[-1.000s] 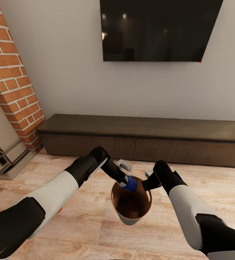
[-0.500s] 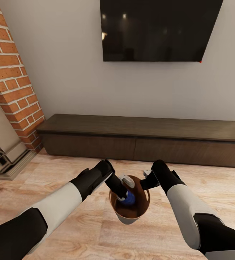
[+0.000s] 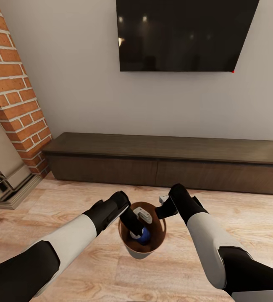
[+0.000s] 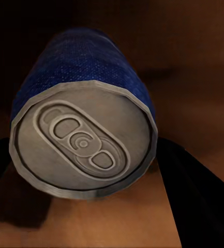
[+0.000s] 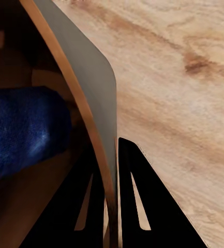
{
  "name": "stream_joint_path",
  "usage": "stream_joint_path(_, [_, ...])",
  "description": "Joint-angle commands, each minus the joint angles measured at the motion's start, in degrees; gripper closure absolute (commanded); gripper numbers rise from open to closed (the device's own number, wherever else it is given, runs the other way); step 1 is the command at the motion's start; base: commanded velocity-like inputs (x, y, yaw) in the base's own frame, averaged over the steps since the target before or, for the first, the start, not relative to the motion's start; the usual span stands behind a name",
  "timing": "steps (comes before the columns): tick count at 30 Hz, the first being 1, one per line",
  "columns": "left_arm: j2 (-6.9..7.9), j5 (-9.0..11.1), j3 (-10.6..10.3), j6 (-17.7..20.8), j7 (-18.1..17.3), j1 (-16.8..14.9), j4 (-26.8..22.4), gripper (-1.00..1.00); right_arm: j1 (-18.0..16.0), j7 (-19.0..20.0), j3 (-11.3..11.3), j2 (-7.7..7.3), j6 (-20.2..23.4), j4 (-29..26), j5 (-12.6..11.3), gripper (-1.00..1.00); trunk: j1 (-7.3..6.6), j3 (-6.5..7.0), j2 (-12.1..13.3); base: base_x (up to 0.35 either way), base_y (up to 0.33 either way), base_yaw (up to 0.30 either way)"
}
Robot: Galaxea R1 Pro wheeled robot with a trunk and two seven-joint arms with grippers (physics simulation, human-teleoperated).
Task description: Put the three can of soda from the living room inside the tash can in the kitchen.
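Between your left jaws: the blue soda can [image 4: 83, 129], its silver top facing the wrist camera, dark fingers [image 4: 194, 191] flanking it on both sides; you have it clamped.
Left gripper [image 3: 137, 235]: reaching down past the rim into the trash can [image 3: 130, 248], with the blue soda can [image 3: 144, 238] at its tip, low inside the brown interior.
Around the left jaws: brown inner wall of the trash can [image 4: 194, 62] on all sides of the can.
Between your right jaws: the wall of the trash can [image 5: 88, 88], one finger [image 5: 88, 206] inside against the brown lining and the other outside against the pale grey skin; you are pinching the rim.
Right gripper [image 3: 161, 204]: at the far rim of the bin as the head camera sees it.
Just inside the right jaws: the blue soda can [image 5: 24, 132], lying across the bin's interior.
Just outside the right jaws: light wood plank floor [image 5: 179, 77].
Beyond both jaws: a long low dark-brown cabinet [image 3: 166, 161] against the wall, a black TV [image 3: 182, 33] above it, and a red-brick fireplace [image 3: 14, 96] well off to your left.
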Motion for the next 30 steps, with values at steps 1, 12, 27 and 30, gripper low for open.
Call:
stream_joint_path(1, [-0.03,0.0,0.0,-0.2,0.0,0.0,0.2,1.0,0.0,0.3,-0.1,0.05,0.4,0.0,-1.3,1.0,-0.01,0.01,0.0,0.0,0.0,0.0])
stream_joint_path(12, [0.14,0.1,0.0,-2.1,0.3,0.0,0.6,-1.0,0.0,0.3,-0.2,-0.03,0.4,0.0,-1.4,1.0,-0.01,0.01,0.0,0.0,0.0,0.0])
stream_joint_path(27, [1.01,0.3,0.6,-10.3,0.3,0.0,0.5,-1.0,0.0,0.5,-0.9,-0.74,0.4,0.2,-1.5,1.0,-0.01,0.01,0.0,0.0,0.0,0.0])
stream_joint_path(30, [2.3,0.4,0.7,-10.8,0.6,0.2,0.2,-1.0,0.1,0.6,-1.0,-0.97,0.4,0.2,-1.6,1.0,-0.01,0.01,0.0,0.0,0.0,0.0])
